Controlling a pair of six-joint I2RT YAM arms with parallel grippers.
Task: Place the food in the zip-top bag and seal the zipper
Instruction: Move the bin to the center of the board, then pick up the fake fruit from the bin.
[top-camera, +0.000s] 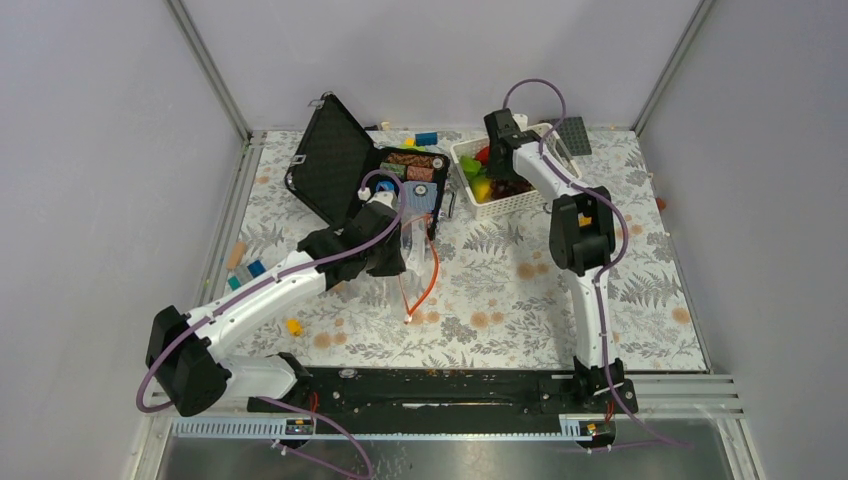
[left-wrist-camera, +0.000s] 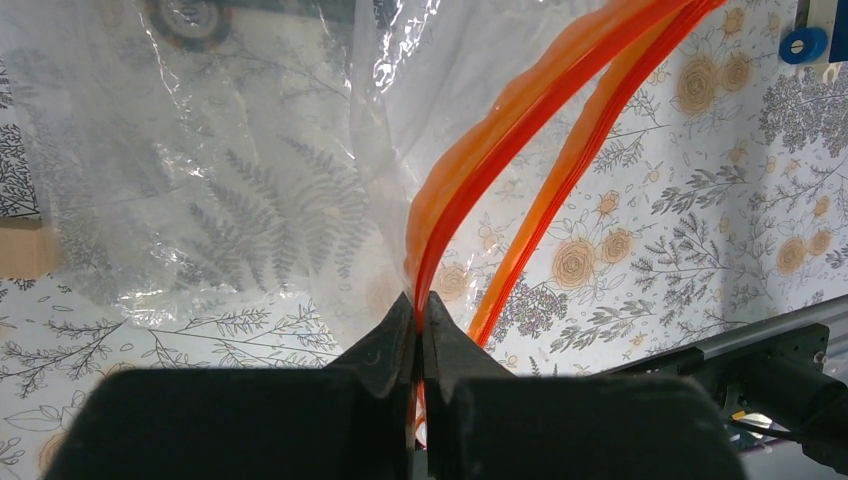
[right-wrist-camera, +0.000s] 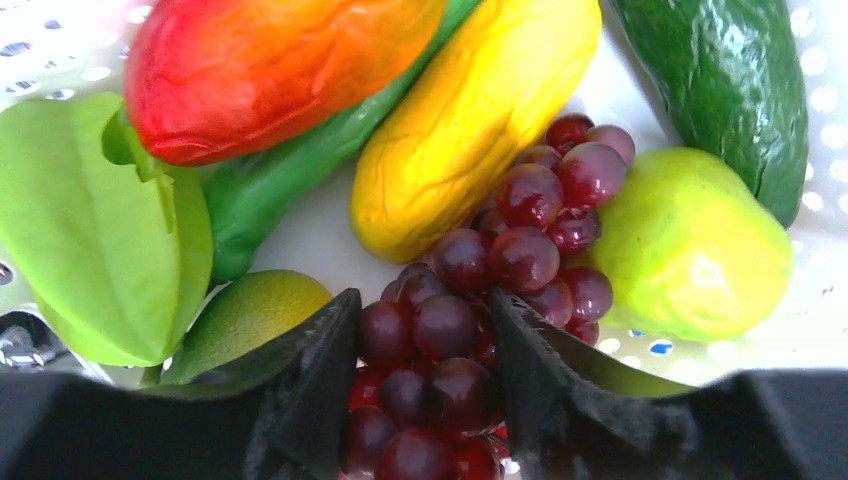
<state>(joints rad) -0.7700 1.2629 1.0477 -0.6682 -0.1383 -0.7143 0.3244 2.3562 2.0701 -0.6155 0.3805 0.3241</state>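
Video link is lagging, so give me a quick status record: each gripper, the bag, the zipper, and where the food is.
left gripper: shut, pinching the zipper
zipper: unsealed, its two strips apart
zip-top bag: clear, no food seen inside
right gripper: down in the white basket, fingers either side of the grapes; grip not confirmed
food: grapes, mango, cucumber and pear all in the basket

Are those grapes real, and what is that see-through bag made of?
The grapes look like moulded plastic: glossy, with hard highlights and even colour. The bag seems to be thin clear plastic film, shiny and crinkled; the tablecloth shows through it. Its zipper looks like thicker, ribbed orange plastic.
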